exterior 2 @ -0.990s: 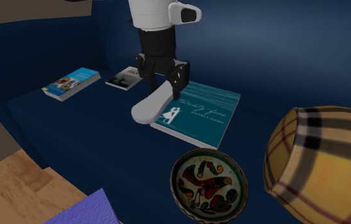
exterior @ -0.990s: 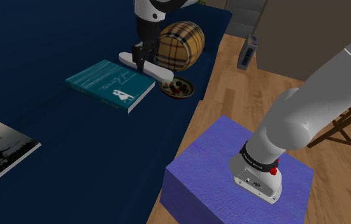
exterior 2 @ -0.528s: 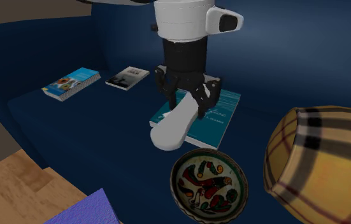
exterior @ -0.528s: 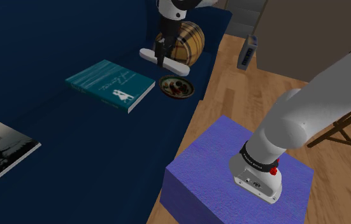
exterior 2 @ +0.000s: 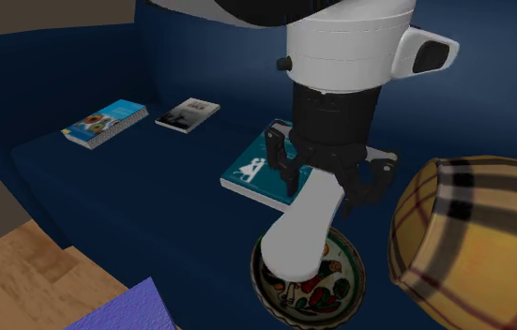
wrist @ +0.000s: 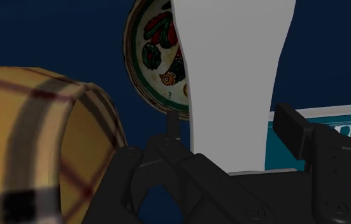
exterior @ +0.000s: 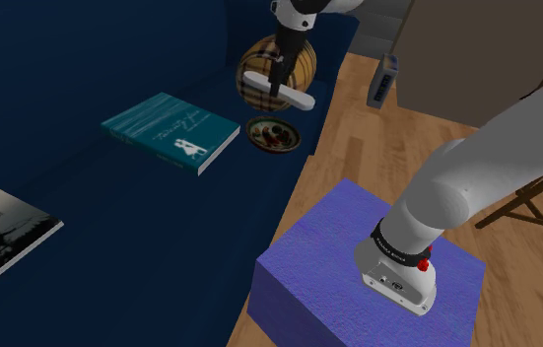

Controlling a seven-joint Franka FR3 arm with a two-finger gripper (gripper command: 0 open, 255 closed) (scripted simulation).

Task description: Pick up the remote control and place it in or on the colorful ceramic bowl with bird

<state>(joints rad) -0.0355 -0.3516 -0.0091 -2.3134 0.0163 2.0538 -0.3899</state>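
The end effector (exterior 2: 326,183) is clamped on the white remote control (exterior 2: 303,234), gripping it near the middle; the remote control lies roughly level in the shoulder view, held in the air above the colourful bowl (exterior 2: 352,272) and apart from it; the bowl rests on the dark blue sofa seat (exterior 2: 134,202); a yellow plaid cushion (exterior 2: 472,234) sits just beside the bowl; a teal book (exterior 2: 251,171) lies near the bowl on its other side.

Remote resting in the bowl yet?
No, in the shoulder view the gripper holds the remote in the air above the bowl, clear of its rim.
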